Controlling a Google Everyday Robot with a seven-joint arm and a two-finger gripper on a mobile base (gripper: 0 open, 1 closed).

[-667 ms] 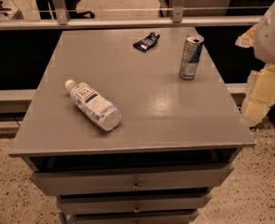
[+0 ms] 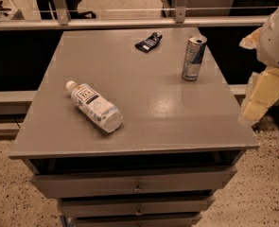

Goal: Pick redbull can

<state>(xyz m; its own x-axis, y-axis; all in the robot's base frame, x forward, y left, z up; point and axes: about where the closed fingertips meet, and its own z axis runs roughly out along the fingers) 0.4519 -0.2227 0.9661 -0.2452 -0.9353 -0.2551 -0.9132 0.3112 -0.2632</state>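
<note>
Camera view: the redbull can (image 2: 194, 58) stands upright, long axis vertical, near the worktop's (image 2: 143, 112) right edge toward the far-right corner. The gripper (image 2: 258, 100) hangs just off that right edge nearer the front, so the can lies inward and toward the far edge from it. Gripper wide or narrow: wide. Can is slim, silver & blue w/ shiny top.

Grey table (image 2: 153, 117) carries upright redbull can (image 2: 193, 58), lying plastic bottle (image 2: 94, 106) and dark packet (image 2: 148, 42); gripper (image 2: 255, 109) beside its right edge.
</note>
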